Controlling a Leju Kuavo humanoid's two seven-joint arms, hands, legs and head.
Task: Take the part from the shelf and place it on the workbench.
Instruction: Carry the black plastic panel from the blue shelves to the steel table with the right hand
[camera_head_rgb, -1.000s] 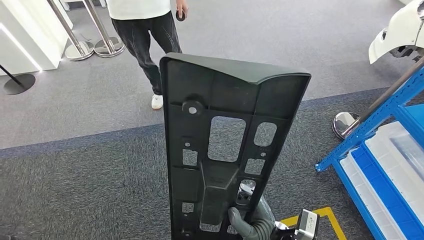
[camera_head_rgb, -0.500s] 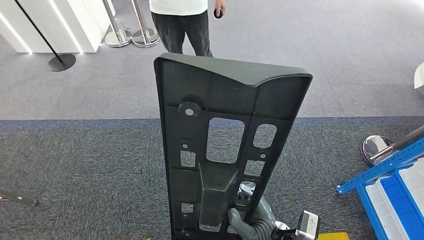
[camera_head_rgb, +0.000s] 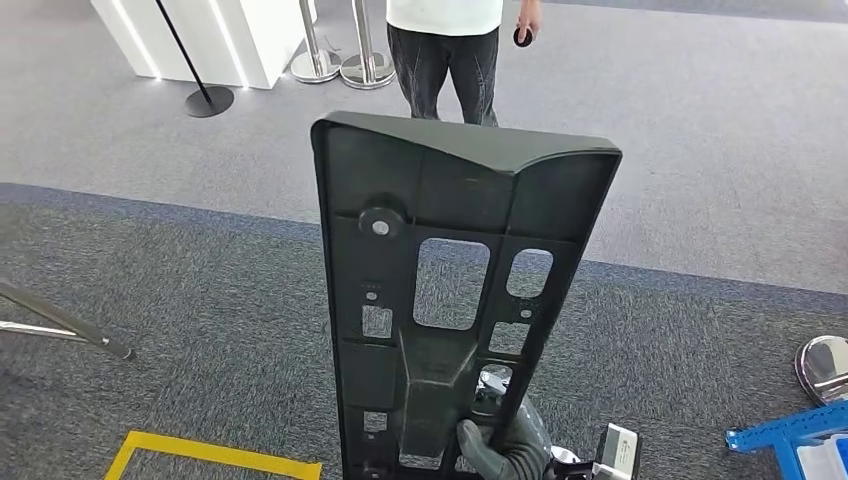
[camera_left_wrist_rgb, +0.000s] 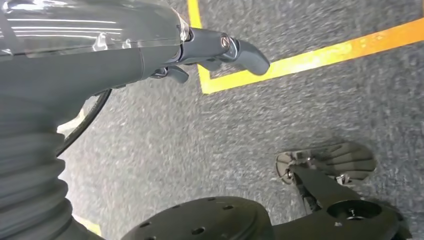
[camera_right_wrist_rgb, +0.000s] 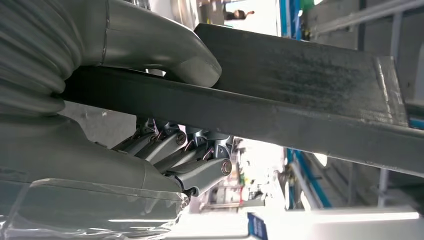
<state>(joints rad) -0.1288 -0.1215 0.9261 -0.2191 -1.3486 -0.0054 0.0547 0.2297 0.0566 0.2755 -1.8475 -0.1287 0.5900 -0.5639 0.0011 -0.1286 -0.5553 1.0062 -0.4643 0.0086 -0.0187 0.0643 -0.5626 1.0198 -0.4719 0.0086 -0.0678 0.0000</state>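
Observation:
The part (camera_head_rgb: 450, 200) is a tall black plastic panel with several cut-outs. It stands upright in the middle of the head view. My right hand (camera_head_rgb: 505, 450) grips its lower right edge from below. In the right wrist view the thumb lies over the panel's edge (camera_right_wrist_rgb: 300, 75) and the fingers (camera_right_wrist_rgb: 175, 150) curl under it. My left hand (camera_left_wrist_rgb: 150, 45) hangs over the grey carpet, holding nothing, its fingers loosely extended.
A person (camera_head_rgb: 445, 40) stands ahead on the lighter carpet, near chrome stanchion bases (camera_head_rgb: 345, 68) and a white counter (camera_head_rgb: 215, 30). Yellow floor tape (camera_head_rgb: 215, 452) lies at lower left. A blue shelf corner (camera_head_rgb: 790, 435) and a chrome dome (camera_head_rgb: 825, 365) are at lower right.
The camera has turned left: the blue shelf has slid almost out at the right, and yellow tape has come in at the lower left. The part stays upright in my right hand.

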